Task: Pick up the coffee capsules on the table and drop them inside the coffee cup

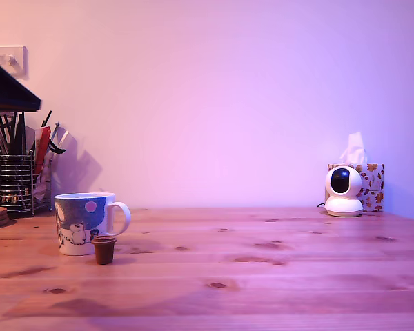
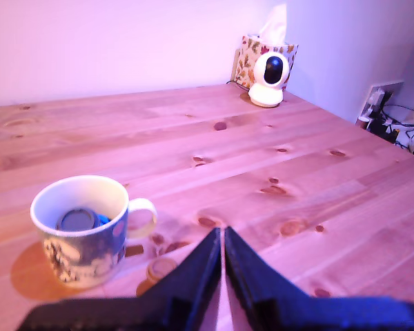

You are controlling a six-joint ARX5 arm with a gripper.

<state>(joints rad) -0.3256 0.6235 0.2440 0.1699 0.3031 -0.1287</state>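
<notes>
Wrist view: gripper is closed on nothing, dark tapered fingers pressed tip to tip above the table, just beside the coffee cup. Inside the cup lie at least two capsules already, a grey disc-like rim and a bit of blue. One brown capsule stands on the wood, touching or just in front of the cup's base below the handle in the exterior view; the wrist view shows only its rim past the fingers. Judged step: last pick, not yet begun. Next move calls for opening the jaws, dropping over the pod and closing without nudging the cup. Cup is glossy white ceramic with a loop handle; pod is small, tapered, flat-rimmed; table is knotty planked pine.
</notes>
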